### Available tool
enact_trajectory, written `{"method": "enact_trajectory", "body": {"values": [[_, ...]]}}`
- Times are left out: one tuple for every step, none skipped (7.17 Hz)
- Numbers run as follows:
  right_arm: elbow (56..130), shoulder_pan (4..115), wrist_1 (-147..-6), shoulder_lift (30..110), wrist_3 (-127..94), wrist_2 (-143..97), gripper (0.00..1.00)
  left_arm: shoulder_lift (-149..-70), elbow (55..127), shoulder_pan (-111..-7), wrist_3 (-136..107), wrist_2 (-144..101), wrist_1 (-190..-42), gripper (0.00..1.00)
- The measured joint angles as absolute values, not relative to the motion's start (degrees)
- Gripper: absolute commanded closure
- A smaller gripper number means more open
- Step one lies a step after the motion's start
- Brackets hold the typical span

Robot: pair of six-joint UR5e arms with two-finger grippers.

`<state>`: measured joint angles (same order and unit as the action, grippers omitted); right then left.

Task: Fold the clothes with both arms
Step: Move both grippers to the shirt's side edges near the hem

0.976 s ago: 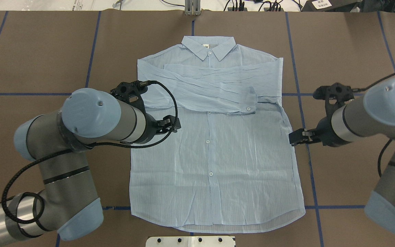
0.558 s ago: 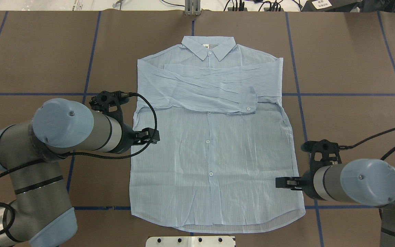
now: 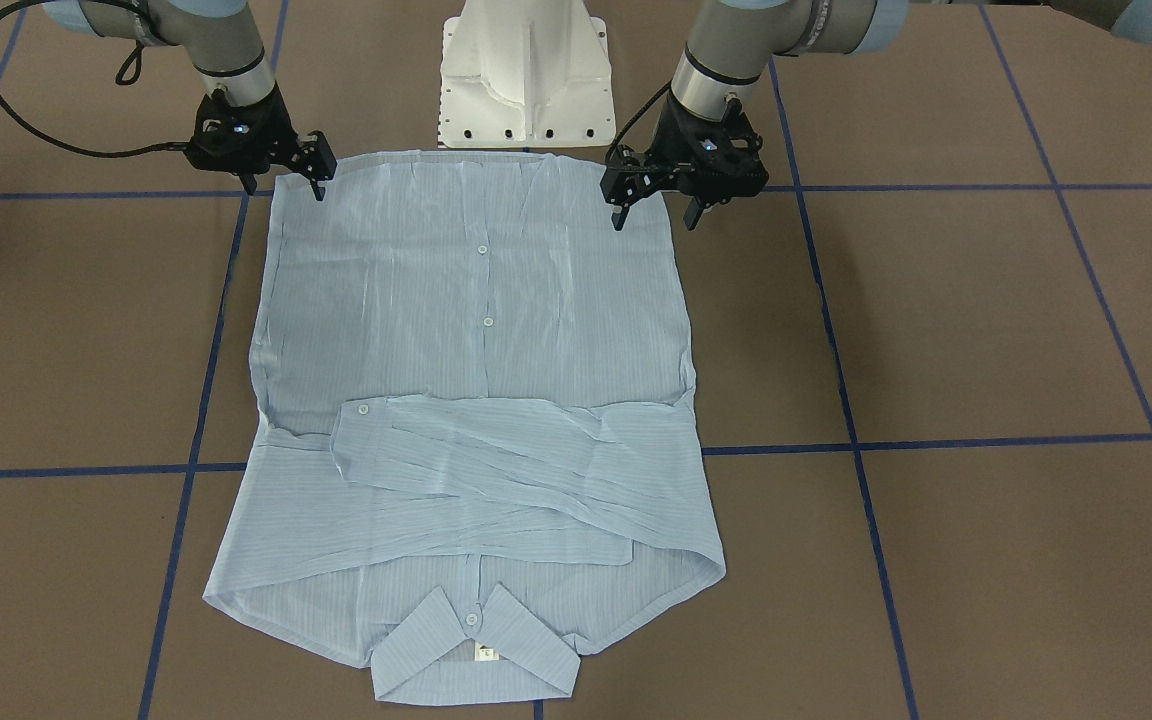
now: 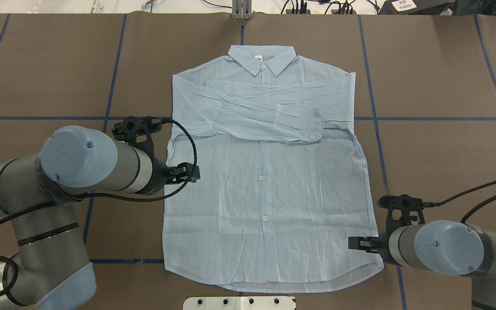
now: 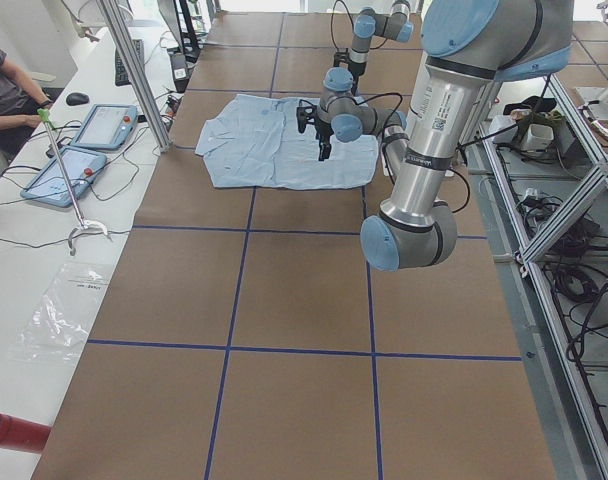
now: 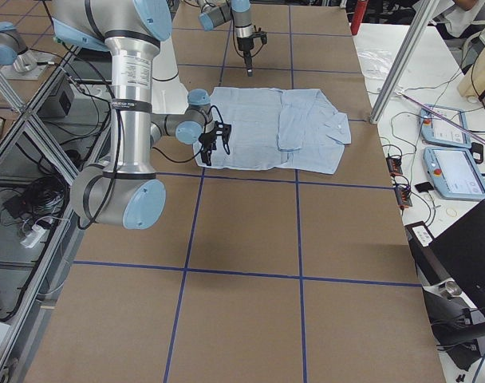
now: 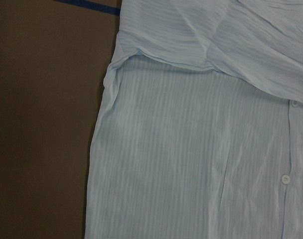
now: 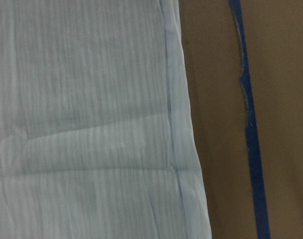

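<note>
The shirt [image 4: 269, 193] lies flat on the desk [image 4: 446, 64] with its buttoned front up. Its collar [image 4: 261, 58] is at the far side and its hem is at the near side, close to the white base block [image 3: 526, 80]. The two sleeves [image 4: 265, 112] are folded across the chest and one lies over the other, with a cuff and its button on top.

The left hand [image 4: 185, 172] hangs above the left side edge of the shirt, a little nearer than the armpit. Its two fingers are spread apart and hold nothing. In the front view one finger is over the cloth and the other is over the bare desk.

The right hand [image 4: 357, 243] is at the right side edge, close to the near corner of the hem. It is also spread apart and empty. It seems low over the cloth, but I cannot tell if it touches it.

Blue tape lines [image 4: 373, 77] cross the brown desk, and one runs just beside the shirt's right edge.
</note>
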<state>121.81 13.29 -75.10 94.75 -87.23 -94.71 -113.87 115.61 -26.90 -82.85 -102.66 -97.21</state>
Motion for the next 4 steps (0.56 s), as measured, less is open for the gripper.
{"method": "enact_trajectory", "body": {"values": [[120.99, 13.26, -75.07, 94.83, -87.3, -95.4, 0.12, -114.0, 115.61, -26.87, -82.89, -102.64, -97.21, 0.0], [120.62, 13.26, -75.06, 94.87, -87.39, -96.57, 0.17, -113.95, 115.61, -26.86, -82.94, -102.6, -97.21, 0.0], [120.48, 13.25, -75.06, 94.9, -87.45, -97.83, 0.22, -113.81, 115.56, -26.87, -82.96, -102.58, -97.21, 0.0], [120.44, 13.22, -75.06, 94.92, -87.52, -99.01, 0.28, -113.74, 115.49, -26.87, -82.97, -102.57, -97.21, 0.0]]}}
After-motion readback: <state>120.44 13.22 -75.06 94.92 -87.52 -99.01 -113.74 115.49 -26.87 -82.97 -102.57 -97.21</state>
